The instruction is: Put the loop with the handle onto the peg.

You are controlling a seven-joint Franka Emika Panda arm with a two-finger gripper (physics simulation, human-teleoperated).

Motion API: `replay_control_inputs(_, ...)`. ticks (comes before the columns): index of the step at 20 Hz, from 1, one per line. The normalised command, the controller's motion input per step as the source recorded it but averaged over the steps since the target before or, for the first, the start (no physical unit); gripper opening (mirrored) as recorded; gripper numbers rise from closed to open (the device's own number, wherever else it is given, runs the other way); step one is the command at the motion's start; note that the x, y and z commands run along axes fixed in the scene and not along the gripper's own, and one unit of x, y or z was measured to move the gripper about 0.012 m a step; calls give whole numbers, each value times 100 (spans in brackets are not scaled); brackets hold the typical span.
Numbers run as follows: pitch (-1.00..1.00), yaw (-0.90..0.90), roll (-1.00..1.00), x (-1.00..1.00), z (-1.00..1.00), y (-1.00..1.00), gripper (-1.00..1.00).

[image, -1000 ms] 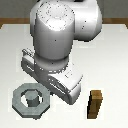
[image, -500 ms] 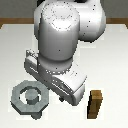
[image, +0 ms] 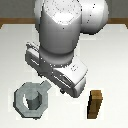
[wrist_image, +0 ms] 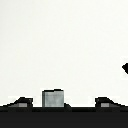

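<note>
- The loop with the handle [image: 31,100] is caught part-way up the peg, above the white bench [image: 112,60], toward the exterior view's left and near its front edge; its stubby tab points toward my arm.
- The peg [image: 33,99] stands upright inside the loop's hole, but the ring around it is not seated. I judge the placing step not yet done.
- In the wrist view a grey block-like shape [wrist_image: 52,98] sits low in frame; I take it for the tab or the peg top but cannot tell which.
- My hand [wrist_image: 64,103] sits under the arm's bulk in the exterior view, just beside the loop. The wrist view shows two dark fingertips [wrist_image: 21,103] standing apart with nothing gripped between them, so I read the hand as released.
- Next move, in my judgement: move left, back over the tab, to get the loop down the peg without dragging the ring off.
- A brown wooden block [image: 95,104] stands upright toward the exterior view's right, well apart from the loop; it plays no part.
- The bench surface is plain and pale. Behind it a brown strip [image: 15,21] of floor or wall shows; I cannot say which.
</note>
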Motion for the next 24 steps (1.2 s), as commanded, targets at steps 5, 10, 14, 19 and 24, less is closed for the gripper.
replay_control_inputs(5, 0, 0, 0, 0, 0, 0, 100)
replay_control_inputs(10, 0, 0, 0, 0, 0, -40, 100)
replay_control_inputs(14, 0, 0, 0, 0, 0, -25, 100)
replay_control_inputs(19, 0, 0, 0, 0, 0, -20, 100)
replay_control_inputs(24, 0, 0, 0, 0, -40, 0, 100)
